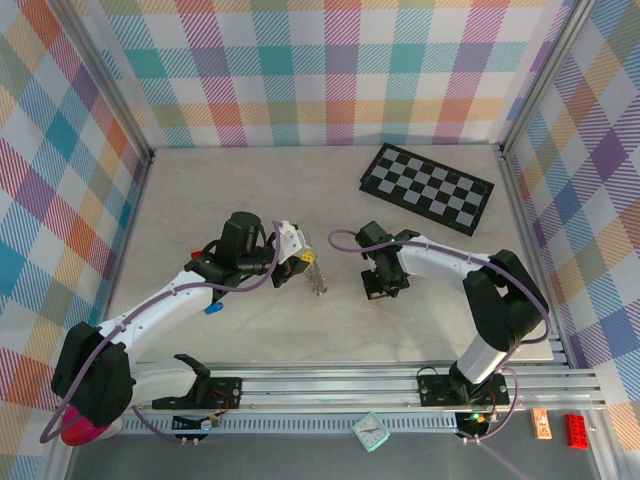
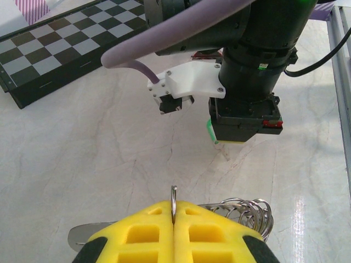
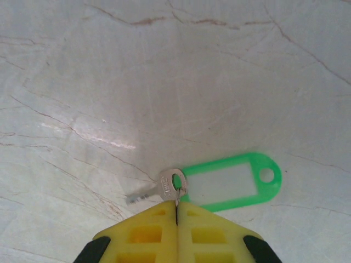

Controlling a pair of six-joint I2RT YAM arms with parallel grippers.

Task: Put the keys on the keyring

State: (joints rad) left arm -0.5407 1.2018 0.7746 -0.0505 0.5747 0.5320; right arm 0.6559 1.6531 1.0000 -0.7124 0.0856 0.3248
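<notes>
My left gripper (image 2: 174, 207) is shut on the thin metal hoop of the keyring (image 2: 174, 196), held edge-on. A bunch of small silvery rings (image 2: 249, 212) hangs off the hoop to the right. From above, the left gripper (image 1: 306, 260) sits at mid-table with the keyring (image 1: 318, 282) dangling below it. My right gripper (image 3: 176, 205) is shut on the small ring of a silver key (image 3: 164, 186) with a green plastic tag (image 3: 233, 183), low over the table. The right gripper (image 1: 379, 284) stands a short way right of the keyring. A blue key (image 1: 213, 309) lies beside the left arm.
A black-and-white chequered board (image 1: 427, 187) lies at the back right. Chequered walls close in the left, back and right sides. The aluminium rail (image 1: 400, 385) runs along the near edge, with a small clock (image 1: 371, 432) below it.
</notes>
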